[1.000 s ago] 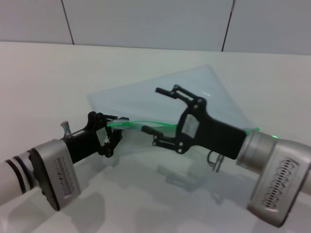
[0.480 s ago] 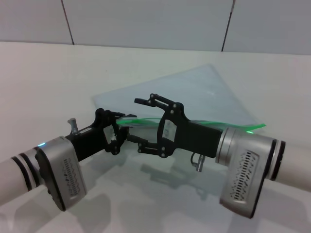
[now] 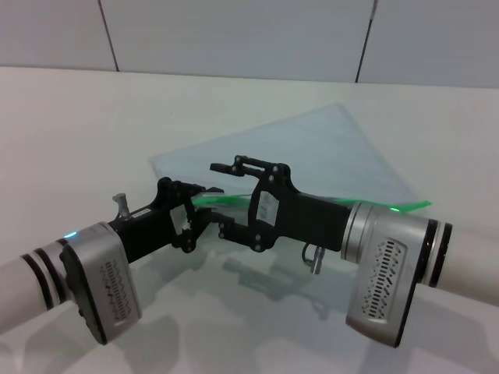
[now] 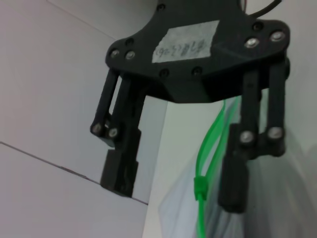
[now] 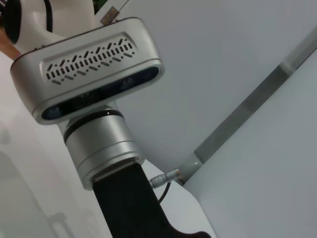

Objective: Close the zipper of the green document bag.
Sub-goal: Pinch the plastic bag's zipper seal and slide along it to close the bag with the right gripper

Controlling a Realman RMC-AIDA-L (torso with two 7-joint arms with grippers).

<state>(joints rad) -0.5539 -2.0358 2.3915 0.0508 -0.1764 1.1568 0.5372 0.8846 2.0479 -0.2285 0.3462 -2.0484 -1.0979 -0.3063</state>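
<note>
The green document bag (image 3: 312, 148) is a pale translucent pouch, raised off the white table along its near edge. Its bright green zipper (image 3: 234, 200) runs along that edge. My left gripper (image 3: 195, 207) is shut on the bag's left end, by the zipper's end. My right gripper (image 3: 220, 198) is open just to the right of it, one finger above the zipper and one below. In the left wrist view the right gripper (image 4: 176, 191) hangs open, and the darker slider (image 4: 199, 187) sits between its fingers, where the two green strips meet.
The white table (image 3: 93, 125) spreads all round, with a grey panelled wall (image 3: 234, 31) behind. The right wrist view shows only the left arm's silver housing (image 5: 89, 64) and the wall.
My right gripper has slid left along the zipper, close to the left gripper, still open. The left arm has shifted slightly right and keeps its hold.
</note>
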